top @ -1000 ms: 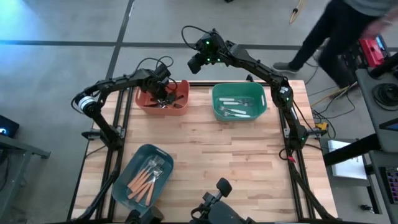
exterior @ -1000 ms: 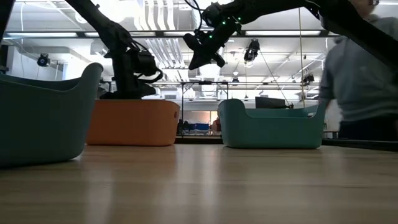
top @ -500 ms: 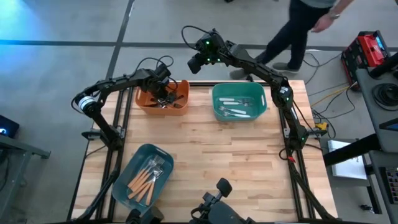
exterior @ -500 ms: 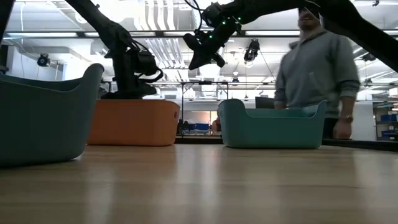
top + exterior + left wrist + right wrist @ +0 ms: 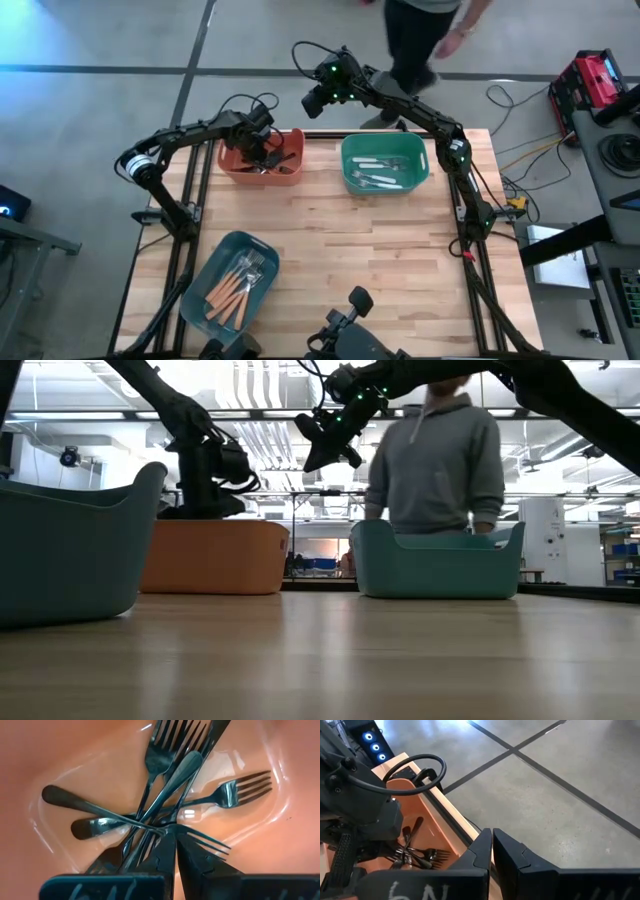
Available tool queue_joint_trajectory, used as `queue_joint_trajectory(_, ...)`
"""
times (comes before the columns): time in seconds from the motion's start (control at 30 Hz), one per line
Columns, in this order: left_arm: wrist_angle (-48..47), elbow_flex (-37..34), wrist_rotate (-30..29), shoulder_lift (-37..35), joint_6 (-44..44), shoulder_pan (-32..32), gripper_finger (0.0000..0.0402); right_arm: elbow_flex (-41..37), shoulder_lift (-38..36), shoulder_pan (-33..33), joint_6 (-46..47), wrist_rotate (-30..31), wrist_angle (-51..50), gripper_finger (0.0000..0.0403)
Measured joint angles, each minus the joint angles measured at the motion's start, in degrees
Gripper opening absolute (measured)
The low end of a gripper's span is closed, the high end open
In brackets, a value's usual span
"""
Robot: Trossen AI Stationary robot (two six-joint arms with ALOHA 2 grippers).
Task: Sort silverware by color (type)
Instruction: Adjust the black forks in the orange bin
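Note:
Several all-black forks [image 5: 165, 795] lie crossed in a heap on the floor of the orange bin [image 5: 262, 170] at the table's far left. My left gripper [image 5: 174, 832] reaches down into that bin, shut, with its tips over the spot where the forks cross. My right gripper [image 5: 312, 103] hangs high beyond the table's far edge, shut and empty. White-handled silverware [image 5: 380, 172] lies in the green bin [image 5: 420, 165]. Orange-handled forks [image 5: 232, 288] lie in the blue bin [image 5: 262, 250] at the near left. My left gripper comes from above, pointing down, with its shut fingertips [image 5: 167, 837] at the crossing of the black forks' handles [image 5: 150, 822]. I cannot tell whether they touch the forks or hold one. The forks lie across one another on the bin's floor.
A person in a grey hooded top [image 5: 435, 450] stands just beyond the table's far edge, behind the green bin. Bare wooden tabletop [image 5: 370, 260] lies in the middle and at the near right. A camera mount [image 5: 350, 305] sits at the near edge.
Both arms have kept still. The person has walked along the table's far side from the right toward the middle and now stands behind the green bin.

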Motion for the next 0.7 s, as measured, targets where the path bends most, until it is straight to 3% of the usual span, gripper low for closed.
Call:
queue_joint_trajectory(0.47, -2.22, 0.00, 0.04, -0.19, 0.17, -0.02, 0.0000, -0.02, 0.00, 0.00, 0.20, 0.00, 0.06, 0.0009)
queue_joint_trajectory(0.7, -4.82, 1.82, 0.07, -1.99, 0.44, -0.04, 0.0000, -0.04, 0.00, -0.35, -0.19, -0.02, 5.00, 0.0009)
